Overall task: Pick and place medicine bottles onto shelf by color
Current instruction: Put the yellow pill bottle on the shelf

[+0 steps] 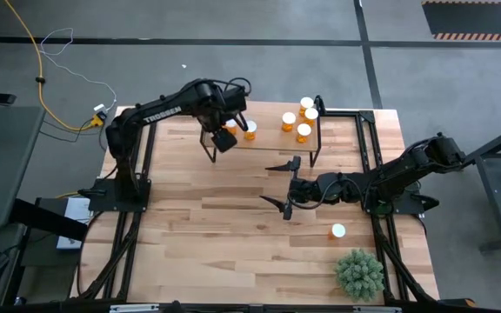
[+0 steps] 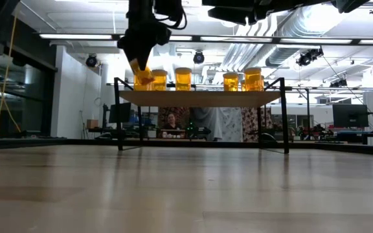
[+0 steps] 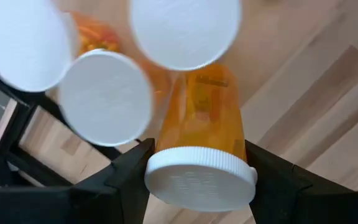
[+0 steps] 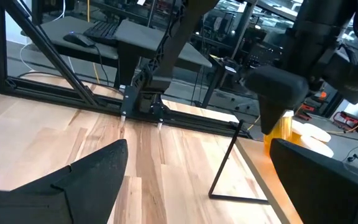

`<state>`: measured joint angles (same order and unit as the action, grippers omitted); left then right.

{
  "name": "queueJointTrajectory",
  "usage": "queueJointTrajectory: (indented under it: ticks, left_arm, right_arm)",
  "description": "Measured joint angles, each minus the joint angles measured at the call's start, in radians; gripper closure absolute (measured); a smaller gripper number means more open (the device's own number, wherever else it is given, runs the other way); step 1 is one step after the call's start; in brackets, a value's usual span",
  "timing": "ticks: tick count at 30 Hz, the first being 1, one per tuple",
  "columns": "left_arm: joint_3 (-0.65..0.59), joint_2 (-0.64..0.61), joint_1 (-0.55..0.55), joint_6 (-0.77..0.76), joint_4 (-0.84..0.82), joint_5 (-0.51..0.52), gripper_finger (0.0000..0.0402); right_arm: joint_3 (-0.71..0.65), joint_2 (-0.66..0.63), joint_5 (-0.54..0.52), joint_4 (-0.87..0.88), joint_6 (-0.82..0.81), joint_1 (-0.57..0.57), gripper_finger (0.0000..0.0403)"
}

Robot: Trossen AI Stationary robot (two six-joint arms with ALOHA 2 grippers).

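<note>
The shelf point(image 1: 272, 139) is crowded at both ends: the left gripper point(image 1: 225, 137) with its bottle point(image 3: 199, 146) sits beside bottles point(image 1: 250, 129) at the left end, and four bottles point(image 1: 303, 120) stand at the right. Between them the board lies bare. The tabletop point(image 1: 198, 235) in front is open (save one lone bottle point(image 1: 337, 231) and a plant point(image 1: 359, 274)).

L arm is stretched from its base at the table's left edge across toward the far side, elbow bent, wrist pitched down. L gripper point(image 1: 225, 136) is held over the left end of the shelf point(image 1: 268, 132), fingers point(image 3: 126, 177) clamped on a medicine bottle point(image 3: 202, 140), cap nearest the wrist cam. R arm is held high from the right edge toward mid-table, forearm approx. level. R gripper point(image 1: 283, 184) is spread wide, nothing between the fingers point(image 4: 73, 177).
</note>
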<state>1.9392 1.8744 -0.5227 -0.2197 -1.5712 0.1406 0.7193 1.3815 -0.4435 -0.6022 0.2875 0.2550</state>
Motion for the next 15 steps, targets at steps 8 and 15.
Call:
queueJointTrajectory:
  ticks: [8, 15]
  left_arm:
    - [0.0, 0.0, -0.036, -0.013, 0.0, -0.012, 0.0197]
    - [0.0, 0.0, -0.036, -0.005, 0.0, -0.066, 0.0197]
  right_arm:
    - [0.0, 0.0, 0.0, 0.0, 0.0, 0.0, 0.0018]
    - [0.0, 0.0, 0.0, 0.0, 0.0, 0.0, 0.0018]
